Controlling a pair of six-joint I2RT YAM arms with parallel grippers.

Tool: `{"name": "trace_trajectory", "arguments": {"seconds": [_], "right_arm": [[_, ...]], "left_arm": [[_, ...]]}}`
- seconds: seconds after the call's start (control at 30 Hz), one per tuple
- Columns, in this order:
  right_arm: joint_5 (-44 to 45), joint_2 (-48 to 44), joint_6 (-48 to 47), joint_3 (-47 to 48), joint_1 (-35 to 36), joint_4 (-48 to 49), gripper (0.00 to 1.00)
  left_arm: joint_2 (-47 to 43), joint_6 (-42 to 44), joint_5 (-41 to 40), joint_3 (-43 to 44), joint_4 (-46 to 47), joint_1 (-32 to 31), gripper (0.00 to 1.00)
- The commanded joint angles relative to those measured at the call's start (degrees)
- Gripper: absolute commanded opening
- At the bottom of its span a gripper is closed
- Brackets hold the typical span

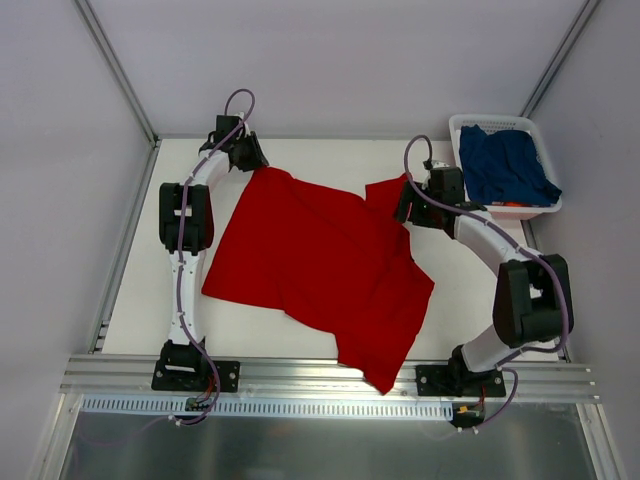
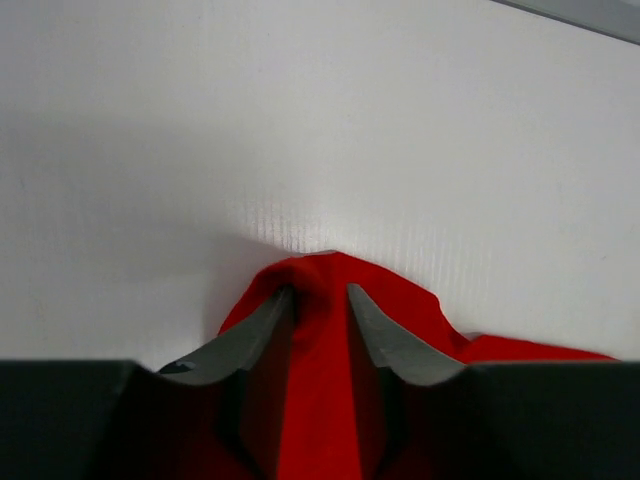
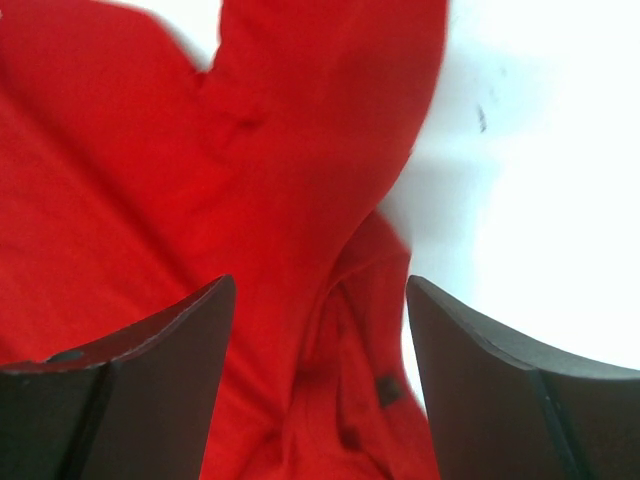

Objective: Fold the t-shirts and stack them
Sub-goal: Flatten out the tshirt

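Table [image 1: 465, 290] w/ red t-shirt [image 1: 310, 260] spread mostly flat mid-table. Navy t-shirt [image 1: 510, 165] bunched in the basket [image 1: 520, 211], far right corner. Left gripper [image 2: 320, 295] pinched on red's far-left corner. Right gripper [image 3: 320, 300] fingers wide apart over its sleeve.

The white basket [image 1: 515, 211] apparently crowds the right tool [image 1: 404, 205].

White basket [image 1: 500, 118] stands far right on the table [image 1: 320, 160].
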Motion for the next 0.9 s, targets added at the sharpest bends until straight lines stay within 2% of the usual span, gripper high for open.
{"name": "trace_trajectory", "arguments": {"seconds": [0.0, 0.03, 0.13, 0.17, 0.5, 0.6, 0.87], "right_arm": [[-2.3, 4.7, 1.8, 4.9, -2.5, 3.0, 0.73], [-2.9, 6.8, 2.1, 6.4, -3.6, 3.4, 0.73], [-4.6, 11.3, 3.6, 9.3, -6.0, 3.8, 0.72], [-5.5, 12.6, 3.8, 11.4, -6.6, 3.8, 0.71], [-10.8, 25.9, 6.1, 25.2, -11.3, 4.8, 0.68], [-12.4, 29.5, 6.5, 28.5, -11.9, 4.8, 0.63], [-17.0, 36.3, 9.8, 33.4, -13.8, 7.1, 0.6]], "left_arm": [[0.5, -0.3, 0.8, 2.1, -0.2, 0.6, 0.26], [0.5, -0.3, 0.8, 2.0, -0.2, 0.6, 0.24], [0.5, -0.3, 0.8, 2.1, -0.2, 0.6, 0.08], [0.5, -0.4, 0.8, 2.1, -0.2, 0.6, 0.0], [0.5, -0.4, 0.8, 2.1, -0.3, 0.6, 0.0], [0.5, -0.3, 0.8, 2.0, -0.3, 0.6, 0.0], [0.2, -0.2, 0.9, 1.8, -0.3, 0.5, 0.0]]}}
